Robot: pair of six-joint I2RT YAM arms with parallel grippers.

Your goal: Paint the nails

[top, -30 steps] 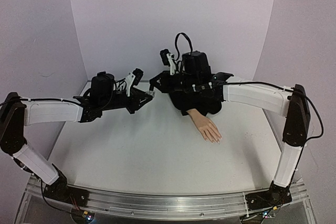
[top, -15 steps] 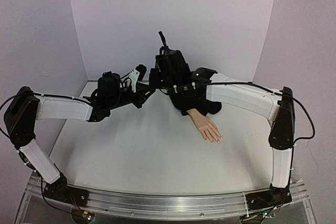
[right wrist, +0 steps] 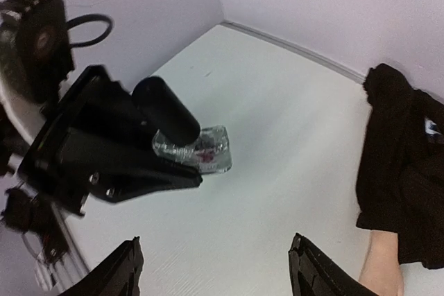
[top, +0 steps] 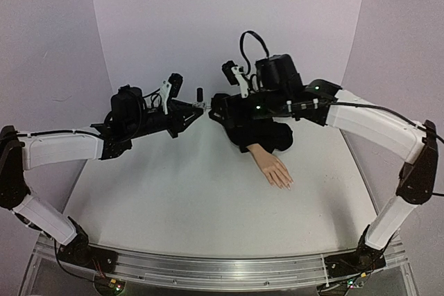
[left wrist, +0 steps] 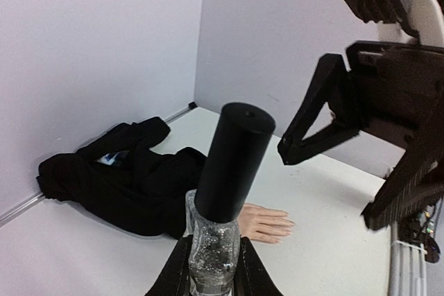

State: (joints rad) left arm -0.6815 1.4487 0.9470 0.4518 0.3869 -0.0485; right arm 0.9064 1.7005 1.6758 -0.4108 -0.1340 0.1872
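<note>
Left gripper (top: pixel 198 107), reaching in from the left side of the table (top: pixel 159 192), is clamped on the glass body of a small clear bottle (left wrist: pixel 214 254). The bottle stands upright between the fingers and its tall black cap (left wrist: pixel 232 161) rises above them. Just to the right of the bottle, the right gripper (right wrist: pixel 218 275) hangs in the air facing it, jaws spread wide with nothing between them. The bottle lies apart from its fingertips, in line with the gap. Below and to the right of that gripper, a crumpled black sleeve (top: pixel 260 133) lies on the table near the back wall. A peach mannequin hand (top: pixel 274 168) comes out of the sleeve, lying flat, palm down. Its fingers point toward the near right of the table, away from both grippers. The nails (top: pixel 286 184) sit at those fingertips, the part of the hand farthest from the grippers, well apart from the bottle and lower than it. From above they show only as tiny pale, slightly shiny tips close together. Whether any colour is on them cannot be told at this size. The left wrist camera shows the hand beyond the bottle, with its fingertips pointing right.
</note>
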